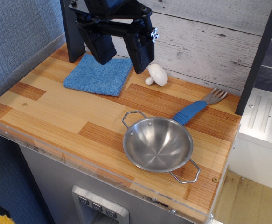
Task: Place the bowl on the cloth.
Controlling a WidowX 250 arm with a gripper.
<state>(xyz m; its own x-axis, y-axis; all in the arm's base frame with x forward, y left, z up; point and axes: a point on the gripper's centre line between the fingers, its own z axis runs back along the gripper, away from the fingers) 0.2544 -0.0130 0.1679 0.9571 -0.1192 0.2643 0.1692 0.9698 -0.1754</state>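
Note:
The shiny steel bowl [157,143] with two wire loop handles sits upright on the wooden table top near the front right. The blue cloth [99,74] lies flat at the back left. My gripper [122,58] hangs above the bare wood in front of the cloth, behind and to the left of the bowl. Its two black fingers [140,49] stand apart with nothing between them, so it is open and empty.
A white mushroom toy [156,74] lies just right of the cloth. A fork with a blue handle [197,109] lies behind the bowl, its handle end close to the bowl's rim. The table [56,116] ends at a clear front lip. A dark post [259,56] stands at the back right.

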